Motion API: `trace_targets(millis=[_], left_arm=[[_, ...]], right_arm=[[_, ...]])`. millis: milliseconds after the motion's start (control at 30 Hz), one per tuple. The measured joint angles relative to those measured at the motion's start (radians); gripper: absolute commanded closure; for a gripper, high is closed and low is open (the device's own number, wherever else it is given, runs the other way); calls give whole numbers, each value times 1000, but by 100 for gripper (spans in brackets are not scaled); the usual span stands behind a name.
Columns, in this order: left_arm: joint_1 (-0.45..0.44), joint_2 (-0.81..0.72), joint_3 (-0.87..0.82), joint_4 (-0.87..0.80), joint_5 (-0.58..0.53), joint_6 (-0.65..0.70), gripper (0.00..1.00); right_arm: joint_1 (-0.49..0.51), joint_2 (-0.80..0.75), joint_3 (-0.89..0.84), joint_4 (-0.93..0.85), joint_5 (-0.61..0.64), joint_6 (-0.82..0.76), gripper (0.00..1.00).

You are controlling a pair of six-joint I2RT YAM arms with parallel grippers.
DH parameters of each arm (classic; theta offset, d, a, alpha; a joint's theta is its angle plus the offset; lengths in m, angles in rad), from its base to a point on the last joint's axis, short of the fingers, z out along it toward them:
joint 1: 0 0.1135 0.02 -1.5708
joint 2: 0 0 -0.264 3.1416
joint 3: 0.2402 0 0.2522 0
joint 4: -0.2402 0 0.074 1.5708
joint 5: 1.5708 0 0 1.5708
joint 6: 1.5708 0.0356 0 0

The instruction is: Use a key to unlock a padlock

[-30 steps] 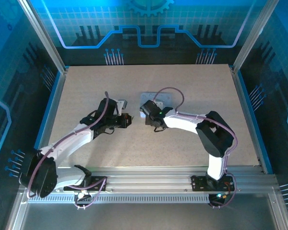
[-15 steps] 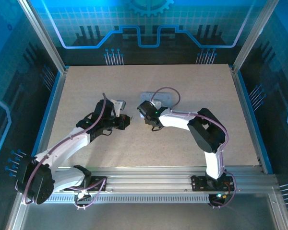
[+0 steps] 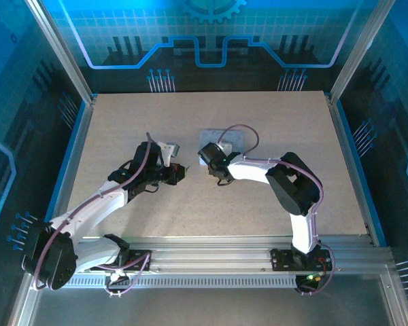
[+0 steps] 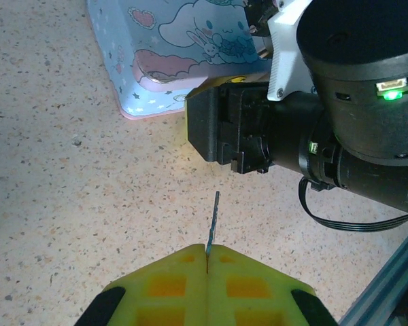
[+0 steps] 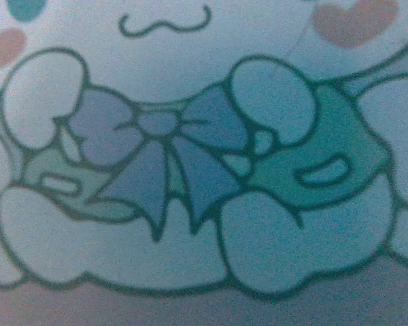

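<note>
My left gripper (image 4: 207, 252) is shut on the key (image 4: 213, 221), a thin grey sliver that sticks out forward from between the yellow fingers (image 4: 251, 272) well above the table. In the top view the left gripper (image 3: 179, 172) sits left of centre, pointing right toward the right gripper (image 3: 207, 159). The right gripper's black body (image 4: 224, 129) is a short way ahead of the key's tip, at the near edge of the lavender cartoon tin (image 4: 163, 47). The right wrist view has the tin's picture (image 5: 190, 156) very close. The padlock is hidden.
The tin (image 3: 228, 138) lies at the table's middle back, partly under the right wrist. A black cable loop (image 4: 347, 217) hangs from the right arm near the key's right side. An aluminium rail (image 3: 211, 261) runs along the near edge.
The right arm's elbow has drawn in to the left and its wrist has shifted slightly by the tin. The left gripper with the key has barely moved.
</note>
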Motion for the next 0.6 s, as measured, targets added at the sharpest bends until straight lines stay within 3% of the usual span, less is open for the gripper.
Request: trace_targets(millis=[200, 600], left_arm=[[0, 21, 0, 5, 18, 0, 100], [0, 22, -41, 76, 58, 22, 100]], right_arm=[[-1, 0, -1, 24, 2, -6, 79], [-3, -37, -2, -2, -47, -51, 92]])
